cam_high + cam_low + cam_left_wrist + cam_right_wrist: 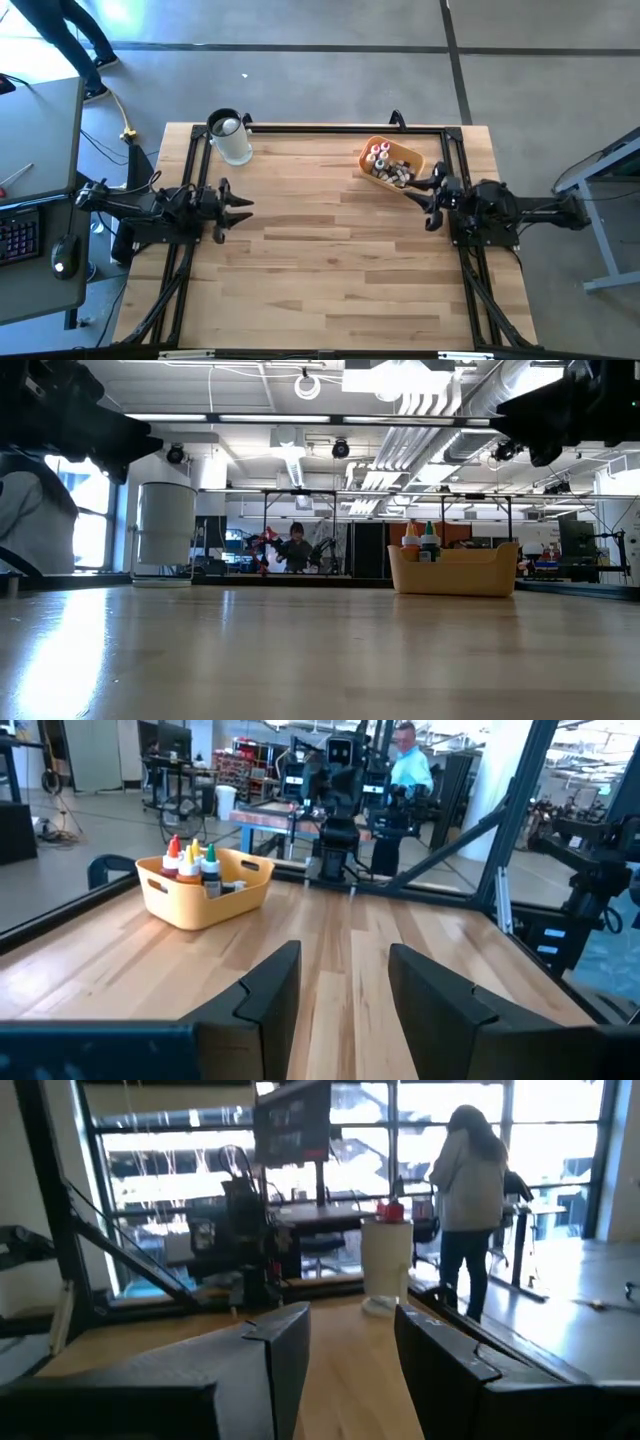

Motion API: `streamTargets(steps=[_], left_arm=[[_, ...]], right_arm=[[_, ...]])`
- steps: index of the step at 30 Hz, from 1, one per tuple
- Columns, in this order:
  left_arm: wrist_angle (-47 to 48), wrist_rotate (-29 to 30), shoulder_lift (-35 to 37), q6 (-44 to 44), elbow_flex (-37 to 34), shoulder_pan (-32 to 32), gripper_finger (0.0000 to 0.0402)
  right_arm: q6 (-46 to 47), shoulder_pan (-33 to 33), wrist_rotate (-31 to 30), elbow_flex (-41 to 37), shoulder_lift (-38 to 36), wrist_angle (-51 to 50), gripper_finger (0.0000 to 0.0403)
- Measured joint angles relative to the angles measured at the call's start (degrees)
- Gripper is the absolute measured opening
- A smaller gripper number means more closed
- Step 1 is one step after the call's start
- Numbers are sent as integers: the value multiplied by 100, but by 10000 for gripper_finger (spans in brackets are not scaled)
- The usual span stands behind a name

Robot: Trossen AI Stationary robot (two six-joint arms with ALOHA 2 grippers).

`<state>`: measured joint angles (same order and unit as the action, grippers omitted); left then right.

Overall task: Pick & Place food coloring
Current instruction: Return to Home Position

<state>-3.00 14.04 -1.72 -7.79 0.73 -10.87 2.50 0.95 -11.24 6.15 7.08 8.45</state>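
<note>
The food coloring bottles [385, 162] stand packed in the orange-yellow tray [412, 156] near the table's far right corner; their caps [420, 542] poke above the tray wall, and the left wrist view shows them [192, 860] too. My right gripper [434, 200] hovers open just right of and nearer than the tray, touching nothing. My left gripper [240, 207] waits open at the table's left side.
A white round container [232, 138] stands at the table's far left corner. A black frame [330, 128] runs along the far and side edges. Bare wooden table top [330, 260] spreads between the arms and toward the near edge. A person [470, 1190] stands beyond the table.
</note>
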Motion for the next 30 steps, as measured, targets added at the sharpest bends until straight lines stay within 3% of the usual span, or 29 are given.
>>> streamTargets(steps=[5,15,30], left_arm=[[9,0,0,0,0,0,152],[4,2,0,-2,0,0,152],[6,5,0,-2,-2,0,152]], right_arm=[[-94,0,90,-286,-700,-182,142],[490,1,14,-326,-629,-1213,142],[503,0,72,-321,-530,-1231,142]])
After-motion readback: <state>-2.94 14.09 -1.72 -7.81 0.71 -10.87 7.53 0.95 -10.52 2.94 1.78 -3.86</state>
